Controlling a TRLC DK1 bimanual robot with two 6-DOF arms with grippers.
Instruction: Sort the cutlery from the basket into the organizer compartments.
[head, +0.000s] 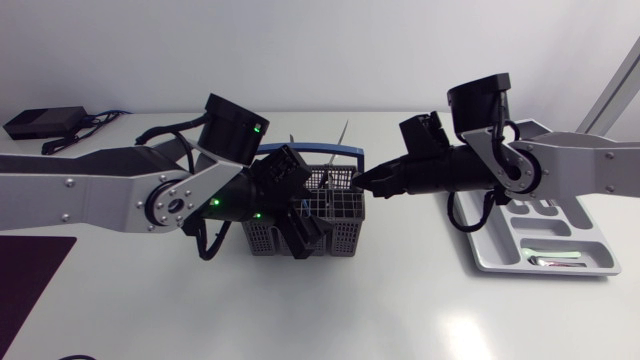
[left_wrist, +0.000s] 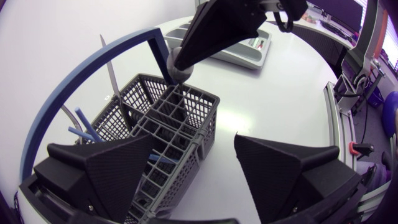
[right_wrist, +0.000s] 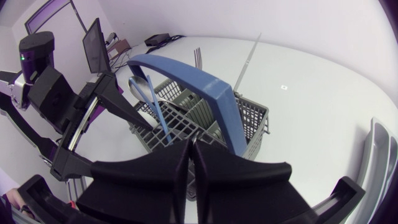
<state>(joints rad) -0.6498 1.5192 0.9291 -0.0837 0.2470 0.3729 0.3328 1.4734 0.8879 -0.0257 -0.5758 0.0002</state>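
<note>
Basket (head: 345, 212) | left gripper (left_wrist: 196, 140) wide open, straddling wall, likely steadying it | right gripper (right_wrist: 191, 143) pinched together among cutlery (right_wrist: 155, 102), hold unclear

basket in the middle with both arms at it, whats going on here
Cutlery sorting, mid-way. The left tool sits open, straddling a wall of the grey basket. The right tool is shut at its rim; whether it pinches a piece is unclear. Several pieces stand in the basket; the organizer holds a few.
</note>
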